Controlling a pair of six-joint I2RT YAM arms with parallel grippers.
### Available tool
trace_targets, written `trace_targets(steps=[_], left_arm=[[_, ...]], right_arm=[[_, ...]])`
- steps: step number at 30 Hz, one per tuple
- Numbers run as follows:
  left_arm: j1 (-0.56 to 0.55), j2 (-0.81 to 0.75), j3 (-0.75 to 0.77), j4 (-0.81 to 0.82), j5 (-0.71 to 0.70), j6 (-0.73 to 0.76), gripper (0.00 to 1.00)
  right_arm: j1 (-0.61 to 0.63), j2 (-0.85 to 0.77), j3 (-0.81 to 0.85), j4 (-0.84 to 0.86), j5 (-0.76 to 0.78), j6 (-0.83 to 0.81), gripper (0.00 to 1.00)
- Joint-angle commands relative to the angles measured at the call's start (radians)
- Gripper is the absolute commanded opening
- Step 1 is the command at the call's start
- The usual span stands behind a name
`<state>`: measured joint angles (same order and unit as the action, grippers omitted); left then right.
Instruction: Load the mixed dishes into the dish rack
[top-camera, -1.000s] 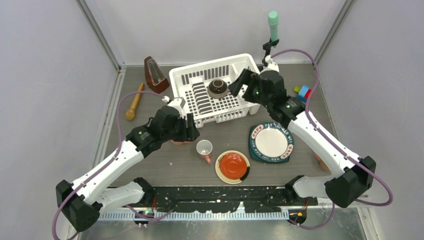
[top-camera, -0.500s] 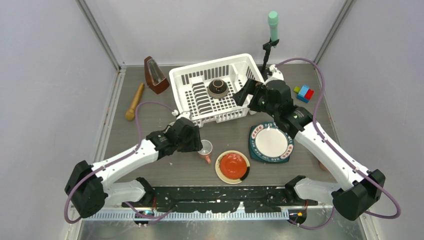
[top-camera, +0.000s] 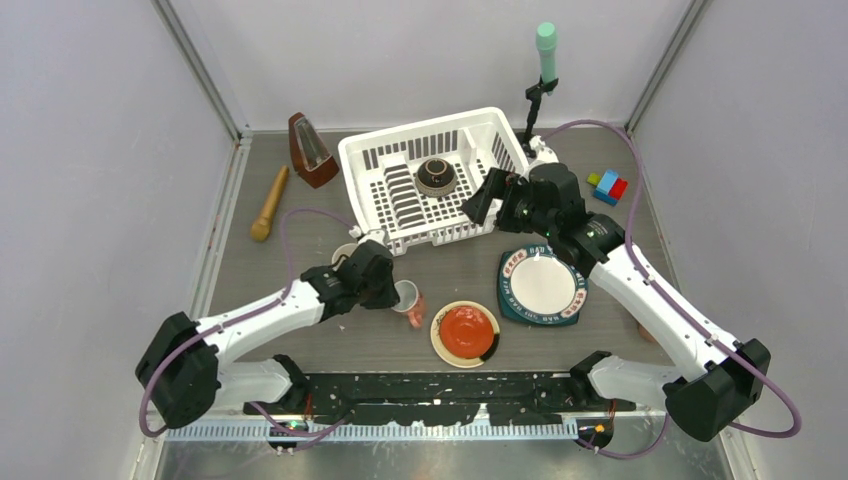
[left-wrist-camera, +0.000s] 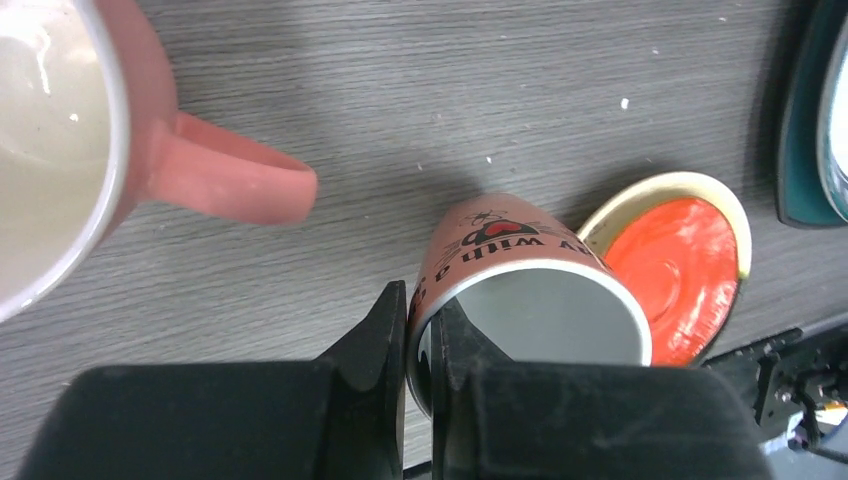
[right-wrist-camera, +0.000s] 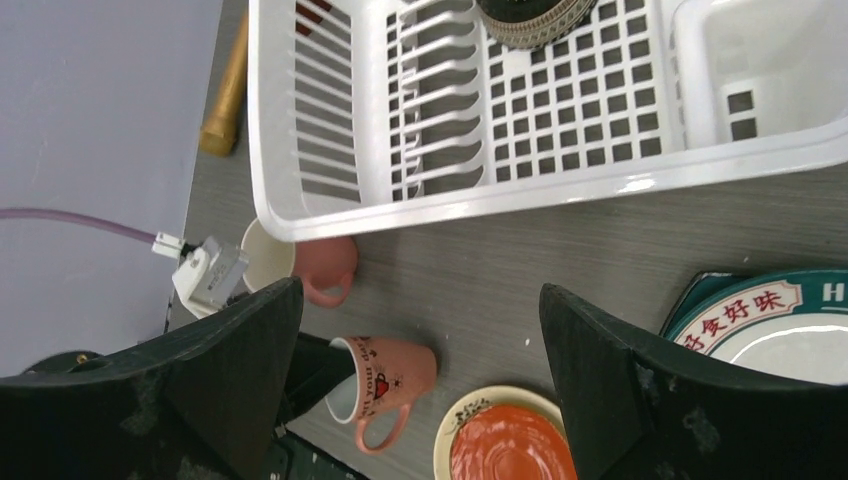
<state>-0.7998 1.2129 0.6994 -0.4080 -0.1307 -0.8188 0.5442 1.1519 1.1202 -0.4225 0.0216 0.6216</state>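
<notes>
My left gripper (left-wrist-camera: 422, 335) is shut on the rim of a pink mug (left-wrist-camera: 520, 250) with a heart print, one finger inside and one outside. That mug (top-camera: 411, 299) stands upright on the table, its mouth facing up. A second pink mug (top-camera: 344, 253) stands by the dish rack (top-camera: 352, 165) front left corner. The brown bowl (top-camera: 436, 175) sits in the rack. The teal-rimmed plate (top-camera: 542, 286) and the red-centred plate (top-camera: 466, 332) lie on the table. My right gripper (top-camera: 482, 197) hangs open and empty over the rack's front right corner.
A wooden stick (top-camera: 268, 203) and a brown metronome (top-camera: 310, 150) lie left of the rack. Coloured blocks (top-camera: 607, 185) sit at the right. A green-topped stand (top-camera: 545, 45) rises behind the rack. Grey walls close in the table on three sides.
My left gripper came down to the heart mug and shut on its rim. My right gripper moved a little towards the front by the rack's corner.
</notes>
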Motion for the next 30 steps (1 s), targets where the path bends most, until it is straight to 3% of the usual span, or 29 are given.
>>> trace_targets(steps=[1, 6, 11, 16, 20, 26, 30], left_arm=[[-0.006, -0.104, 0.054, 0.05, 0.063, 0.04, 0.0], [-0.004, -0.183, 0.084, 0.015, 0.049, 0.074, 0.0], [-0.004, -0.165, 0.122, -0.033, 0.031, 0.115, 0.0], [0.0, -0.26, 0.129, 0.063, 0.001, 0.17, 0.0], [0.046, -0.333, 0.183, 0.043, -0.005, 0.233, 0.0], [0.17, -0.405, 0.214, 0.113, 0.141, 0.258, 0.0], [0.259, -0.414, 0.143, 0.31, 0.279, 0.17, 0.0]], right_arm=[[0.005, -0.023, 0.034, -0.067, -0.155, -0.04, 0.94], [0.005, -0.043, 0.007, -0.099, -0.253, -0.031, 0.95], [0.005, -0.046, -0.026, -0.081, -0.336, 0.003, 0.94], [0.005, -0.035, -0.069, 0.017, -0.503, 0.097, 0.94], [0.005, -0.025, -0.065, 0.031, -0.564, 0.138, 0.95], [0.006, -0.022, -0.087, 0.146, -0.687, 0.253, 0.94], [0.02, -0.012, -0.16, 0.419, -0.742, 0.437, 0.94]])
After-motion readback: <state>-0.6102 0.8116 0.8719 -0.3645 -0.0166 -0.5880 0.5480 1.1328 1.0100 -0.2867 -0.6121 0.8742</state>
